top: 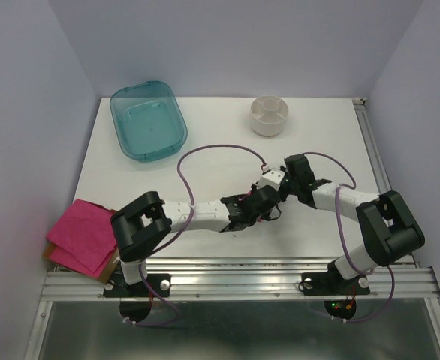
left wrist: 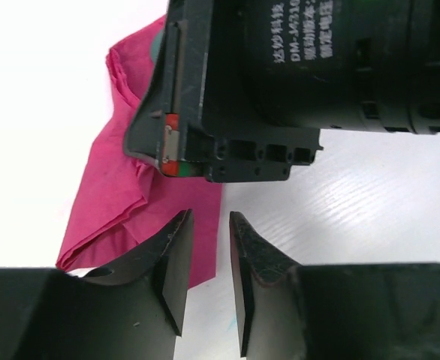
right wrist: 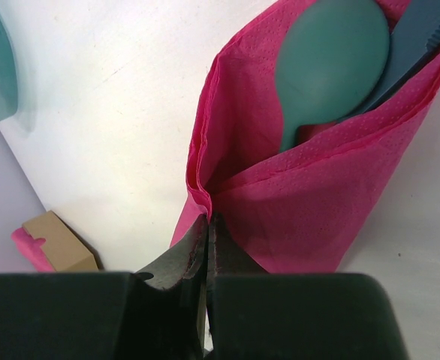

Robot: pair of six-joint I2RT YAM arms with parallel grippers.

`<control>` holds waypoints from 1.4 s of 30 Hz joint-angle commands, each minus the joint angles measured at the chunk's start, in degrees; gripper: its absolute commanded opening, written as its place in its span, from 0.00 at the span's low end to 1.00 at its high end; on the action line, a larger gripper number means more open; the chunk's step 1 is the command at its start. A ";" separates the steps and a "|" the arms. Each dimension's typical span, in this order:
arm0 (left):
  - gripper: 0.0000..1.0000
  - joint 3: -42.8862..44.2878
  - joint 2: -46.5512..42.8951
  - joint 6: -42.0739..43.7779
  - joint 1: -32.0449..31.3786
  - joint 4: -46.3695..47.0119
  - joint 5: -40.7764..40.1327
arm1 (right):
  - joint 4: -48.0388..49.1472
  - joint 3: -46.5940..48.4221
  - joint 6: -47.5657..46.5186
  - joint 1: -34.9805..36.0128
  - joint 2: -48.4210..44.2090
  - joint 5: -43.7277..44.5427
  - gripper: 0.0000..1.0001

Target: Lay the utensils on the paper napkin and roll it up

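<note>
The right gripper (right wrist: 207, 221) has its jaws closed on the folded edge of the thin magenta-pink paper napkin (right wrist: 310, 202), which is folded over the slim dark-teal plastic utensils (right wrist: 329, 60) at mid-table. The left gripper (left wrist: 211, 217) hovers over the napkin's far edge with its jaws narrowly apart. The bare white tabletop (top: 205, 127) lies open around them.

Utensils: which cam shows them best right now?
Right wrist. The utensils fill the top of the frame: a spoon bowl and a second piece stick out of the folded paper napkin. Top external: the arms cover them. Left wrist: only napkin and a bit of a utensil show, the right arm blocks the rest.
</note>
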 commanded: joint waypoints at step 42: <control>0.39 -5.52 5.38 -1.91 4.27 5.90 5.40 | -0.26 1.04 0.18 -0.39 -2.27 1.46 0.01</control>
